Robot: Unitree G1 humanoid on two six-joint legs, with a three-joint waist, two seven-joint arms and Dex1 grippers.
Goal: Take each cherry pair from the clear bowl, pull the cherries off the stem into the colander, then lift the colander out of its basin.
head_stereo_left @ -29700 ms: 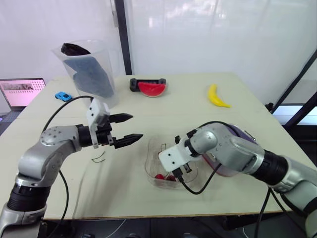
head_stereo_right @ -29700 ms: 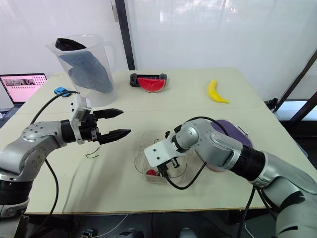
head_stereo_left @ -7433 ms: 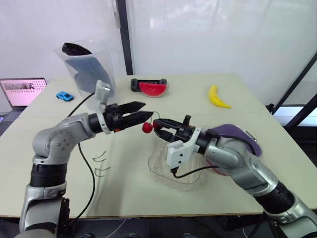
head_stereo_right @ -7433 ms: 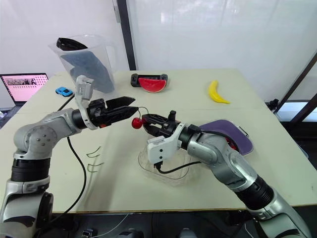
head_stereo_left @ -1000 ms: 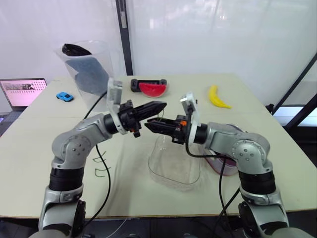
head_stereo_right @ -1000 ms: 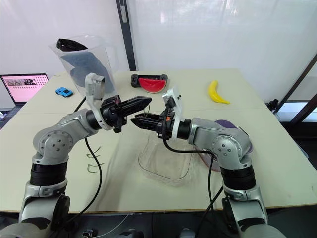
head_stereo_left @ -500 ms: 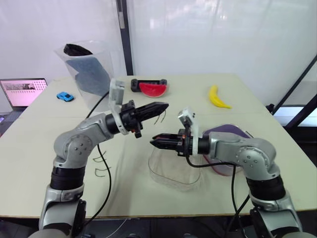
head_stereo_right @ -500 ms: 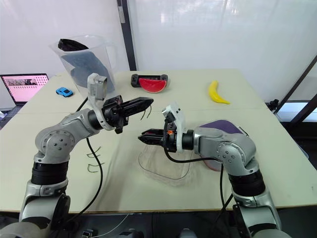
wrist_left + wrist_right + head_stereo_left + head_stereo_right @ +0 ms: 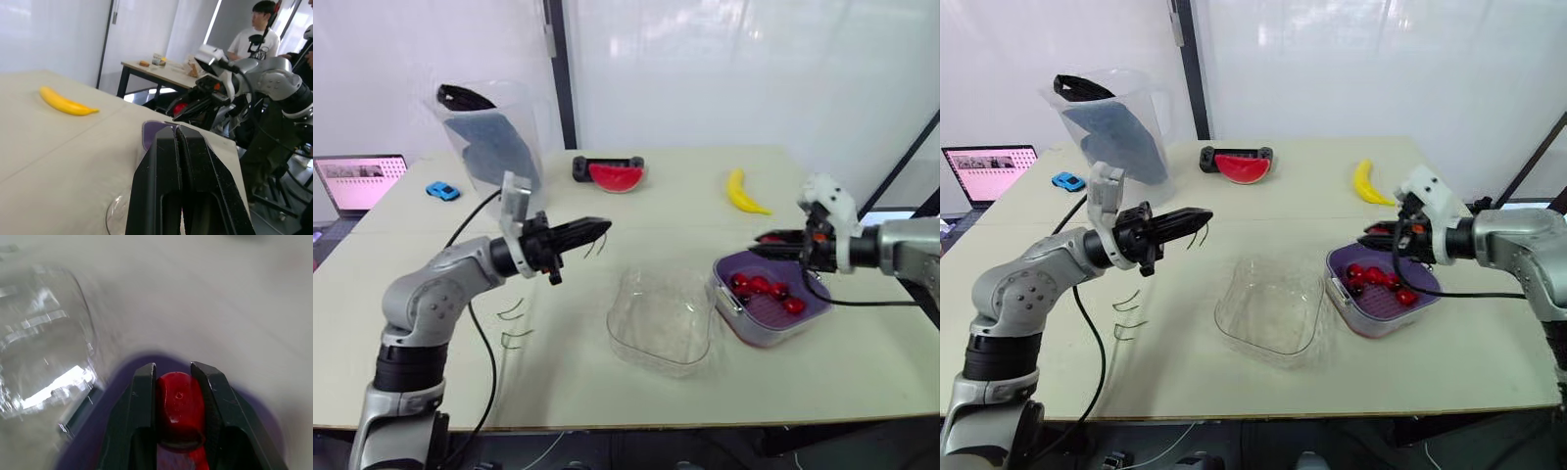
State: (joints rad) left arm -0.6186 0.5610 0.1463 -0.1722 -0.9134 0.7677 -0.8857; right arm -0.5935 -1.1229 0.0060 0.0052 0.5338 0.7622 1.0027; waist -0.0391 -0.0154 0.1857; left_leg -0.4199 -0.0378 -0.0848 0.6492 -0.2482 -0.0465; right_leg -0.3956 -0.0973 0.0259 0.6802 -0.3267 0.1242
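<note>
The clear bowl (image 9: 661, 318) sits empty at the table's middle. To its right stands the purple colander (image 9: 800, 324) in its basin, with several red cherries (image 9: 766, 287) inside. My right gripper (image 9: 756, 239) hovers over the colander's far left rim, shut on one red cherry (image 9: 177, 401). My left gripper (image 9: 602, 227) is held in the air left of the bowl, shut on a thin bare stem (image 9: 591, 247) that dangles from its tips. In the left wrist view its fingers (image 9: 166, 161) are pressed together and the right gripper (image 9: 195, 105) shows beyond them.
Two bare stems (image 9: 511, 323) lie on the table left of the bowl. At the back are a clear pitcher (image 9: 489, 137), a watermelon slice (image 9: 612, 174), a banana (image 9: 744, 191), a blue toy car (image 9: 438, 190) and a laptop (image 9: 357, 181). A person (image 9: 259, 29) sits far off.
My right gripper has swung right from above the bowl to over the colander, carrying the cherry. My left gripper has drawn back to the left with the stem.
</note>
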